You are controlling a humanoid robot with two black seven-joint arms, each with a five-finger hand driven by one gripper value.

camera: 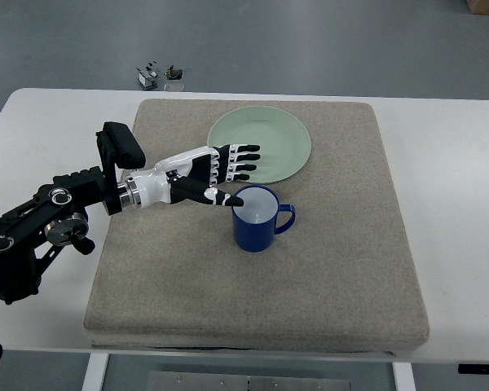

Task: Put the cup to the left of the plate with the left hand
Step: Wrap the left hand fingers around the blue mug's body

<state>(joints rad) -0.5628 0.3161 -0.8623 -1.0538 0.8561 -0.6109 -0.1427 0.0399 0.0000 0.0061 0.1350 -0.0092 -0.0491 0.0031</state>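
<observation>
One left hand (pixel 216 175) stretched flat from frame left, fingers apart, thumb tip at blue cup (pixel 257 218) rim, overlapping green plate (pixel 261 145); grasping nothing.

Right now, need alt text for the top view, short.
The robot's left hand reaches from the left with fingers extended, thumb tip at the rim of a blue cup it has not grasped. The cup stands upright on a beige mat, just in front of a pale green plate.
</observation>
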